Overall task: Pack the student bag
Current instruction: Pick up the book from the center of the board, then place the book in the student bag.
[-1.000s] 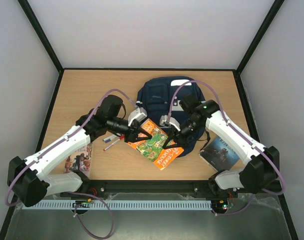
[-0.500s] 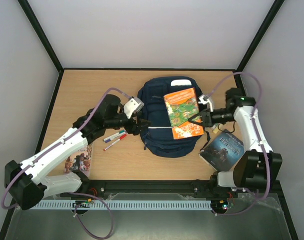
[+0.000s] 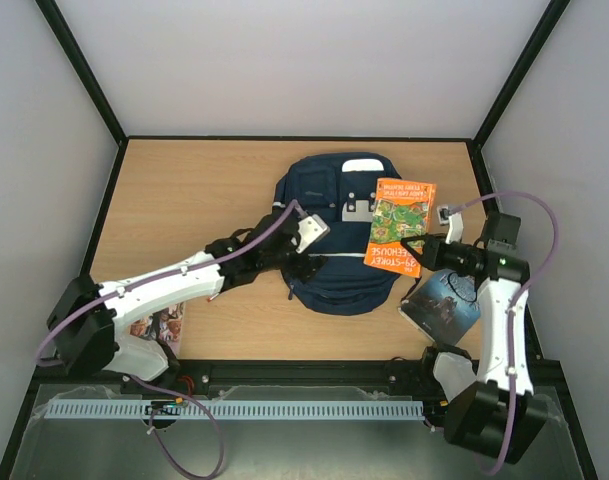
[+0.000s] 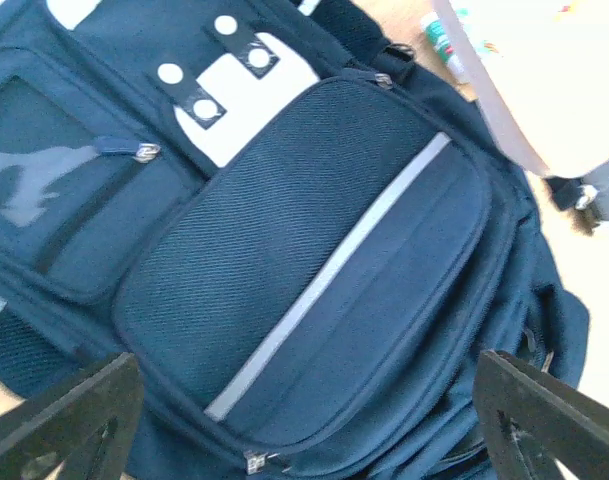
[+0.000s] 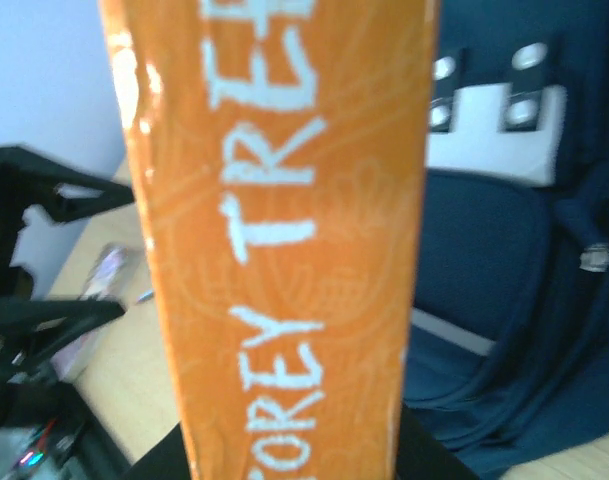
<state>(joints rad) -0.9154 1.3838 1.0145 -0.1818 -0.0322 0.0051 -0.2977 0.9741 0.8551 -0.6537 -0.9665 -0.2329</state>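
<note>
At the near edge of the table [image 3: 204, 180], around 7 o'clock, we see a picture book [image 3: 162, 325] lying flat, partly under the left arm. That arm reaches low and long from its base toward 2 o'clock, nearly straight, and ends over the near left part of the student bag [image 3: 329, 200]. The left gripper [image 3: 306, 265] hangs just above the bag's front pocket. In the left wrist view its jaws stand wide apart with nothing between them, and the pocket with its pale stripe [image 4: 324, 285] fills the gap below. At about 4 o'clock a dark book [image 3: 444, 300] lies on the wood, just beside the bag's right flank. The right arm rises steeply from its base above this book, then bends at the elbow and turns its wrist toward 9 o'clock. The right gripper [image 3: 421, 255] is clamped on the right edge of an orange book [image 3: 399, 225], held up over the bag's right side. In the right wrist view the orange spine [image 5: 284, 250] with white lettering stands upright and fills most of the frame. The bag lies flat at the table's centre, its top toward 12 o'clock.
</note>
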